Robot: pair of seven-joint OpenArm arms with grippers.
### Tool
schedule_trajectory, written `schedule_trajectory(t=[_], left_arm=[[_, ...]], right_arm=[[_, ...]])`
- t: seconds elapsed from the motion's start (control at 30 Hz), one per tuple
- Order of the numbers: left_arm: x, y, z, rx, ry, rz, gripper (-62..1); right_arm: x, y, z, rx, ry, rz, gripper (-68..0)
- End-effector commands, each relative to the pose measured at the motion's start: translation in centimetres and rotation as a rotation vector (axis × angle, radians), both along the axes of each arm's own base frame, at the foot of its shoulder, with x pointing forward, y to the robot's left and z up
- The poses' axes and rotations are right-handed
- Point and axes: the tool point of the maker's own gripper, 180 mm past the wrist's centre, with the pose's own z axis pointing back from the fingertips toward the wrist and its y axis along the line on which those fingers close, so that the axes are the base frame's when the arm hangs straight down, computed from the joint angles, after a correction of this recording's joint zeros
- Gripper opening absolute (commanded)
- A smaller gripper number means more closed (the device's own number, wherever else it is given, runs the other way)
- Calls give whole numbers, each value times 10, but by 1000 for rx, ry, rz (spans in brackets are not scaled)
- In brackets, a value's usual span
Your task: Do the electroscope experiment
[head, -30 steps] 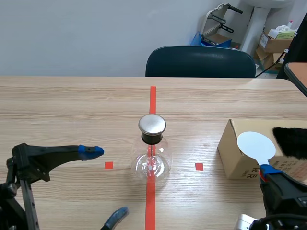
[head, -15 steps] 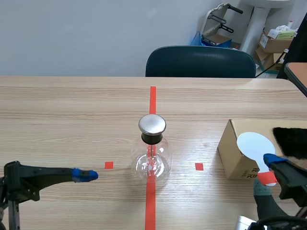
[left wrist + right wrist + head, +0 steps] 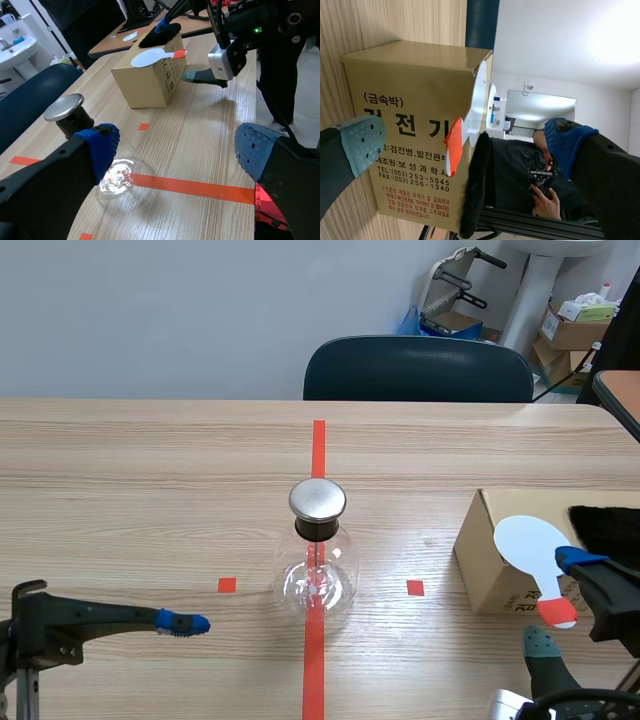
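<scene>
The electroscope, a glass flask (image 3: 315,578) with a metal cap (image 3: 318,500), stands on the red tape line at the table's middle. At the right, a white paddle (image 3: 530,540) with an orange-red handle (image 3: 558,612) lies on a cardboard box (image 3: 492,565), next to a black fur piece (image 3: 605,532). My right gripper (image 3: 560,602) is open, and the handle (image 3: 452,147) sticks out between its fingers without touching either pad. My left gripper (image 3: 177,145) is open low at the front left, its blue pad (image 3: 183,622) pointing at the flask (image 3: 114,176).
The box (image 3: 405,125) stands near the table's right edge with printed text on its side. A dark blue chair (image 3: 418,368) sits behind the far edge. Bare wood lies between the flask and the box.
My right gripper has opened and let go of the paddle's handle. The paddle stays on the box. My left gripper has sunk lower toward the table's front.
</scene>
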Motion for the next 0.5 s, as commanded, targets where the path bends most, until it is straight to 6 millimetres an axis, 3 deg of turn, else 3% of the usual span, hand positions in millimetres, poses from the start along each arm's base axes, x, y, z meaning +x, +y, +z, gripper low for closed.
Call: schedule_trajectory(t=[0.0, 0.47], left_arm=[[3, -2, 9, -32, -17, 9, -112], [18, 5, 18, -106, 29, 94, -118]], right_arm=[[5, -1, 13, -14, -72, 0, 4], [5, -1, 13, -15, -72, 0, 4]])
